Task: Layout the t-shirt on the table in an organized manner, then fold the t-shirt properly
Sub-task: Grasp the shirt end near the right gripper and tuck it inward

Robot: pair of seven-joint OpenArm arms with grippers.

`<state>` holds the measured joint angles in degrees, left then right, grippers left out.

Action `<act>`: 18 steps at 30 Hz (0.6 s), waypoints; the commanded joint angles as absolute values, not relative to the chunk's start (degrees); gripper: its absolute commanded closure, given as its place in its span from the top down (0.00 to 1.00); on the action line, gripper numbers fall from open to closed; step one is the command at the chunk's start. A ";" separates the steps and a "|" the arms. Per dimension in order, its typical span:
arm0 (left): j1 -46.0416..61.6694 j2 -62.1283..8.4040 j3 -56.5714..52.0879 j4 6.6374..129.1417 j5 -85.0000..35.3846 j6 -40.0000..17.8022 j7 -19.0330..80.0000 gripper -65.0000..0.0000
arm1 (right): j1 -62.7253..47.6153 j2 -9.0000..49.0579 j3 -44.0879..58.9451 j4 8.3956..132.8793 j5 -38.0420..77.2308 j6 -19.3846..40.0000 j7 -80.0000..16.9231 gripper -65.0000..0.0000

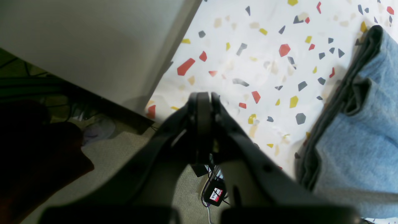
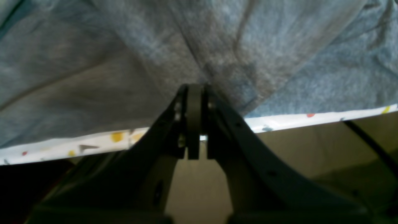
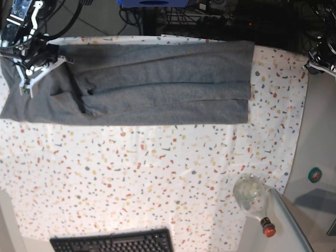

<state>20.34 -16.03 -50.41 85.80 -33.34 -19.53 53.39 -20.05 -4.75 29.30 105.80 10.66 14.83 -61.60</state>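
The heather-grey t-shirt (image 3: 157,84) lies as a long band folded lengthwise across the far side of the table (image 3: 157,173). My right gripper (image 3: 39,65) is at the band's left end. In the right wrist view its jaws (image 2: 195,88) stand nearly together, and creases in the grey cloth (image 2: 217,46) run into the tips, so it looks shut on the t-shirt. My left gripper (image 1: 203,96) is shut and empty, hovering over the speckled table edge (image 1: 248,62). The folded cloth edge (image 1: 357,130) lies apart from it, to its right. In the base view this arm (image 3: 321,60) shows at the far right.
A black keyboard (image 3: 113,242) lies at the table's near edge. A clear bottle with a red cap (image 3: 254,202) lies at the near right, beside a grey panel (image 3: 294,220). A pale board (image 1: 93,46) and floor cables (image 1: 214,194) lie below the left gripper.
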 commanded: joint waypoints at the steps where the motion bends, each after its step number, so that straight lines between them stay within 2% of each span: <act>1: 20.53 -17.19 -50.86 86.64 -33.98 -19.56 52.53 0.00 | -19.91 -4.44 29.49 108.53 10.95 14.81 -60.53 0.15; 5: 20.53 -17.19 -50.86 86.64 -33.98 -19.56 52.53 0.00 | -18.95 -3.82 29.05 112.40 10.86 14.81 -60.53 0.31; 7: 20.53 -17.19 -50.86 86.64 -33.98 -19.56 52.53 0.00 | -17.45 -2.33 29.32 112.40 10.86 14.90 -60.53 0.33; 9: 20.53 -17.19 -50.86 86.64 -33.98 -19.56 52.53 0.00 | -17.10 -1.10 28.97 112.31 10.95 14.90 -60.53 0.30; 10: 20.53 -17.19 -50.86 86.64 -33.98 -19.56 52.53 0.00 | -16.48 -1.01 28.88 112.31 10.95 14.99 -60.53 0.26; 13: 20.53 -17.10 -50.86 86.64 -33.98 -19.56 52.53 0.00 | -14.37 -1.01 28.88 109.93 10.95 14.99 -60.44 0.00; 18: 20.53 -16.92 -50.86 86.64 -33.98 -19.56 52.53 0.00 | -10.51 -1.19 28.79 102.02 10.95 14.99 -59.91 0.00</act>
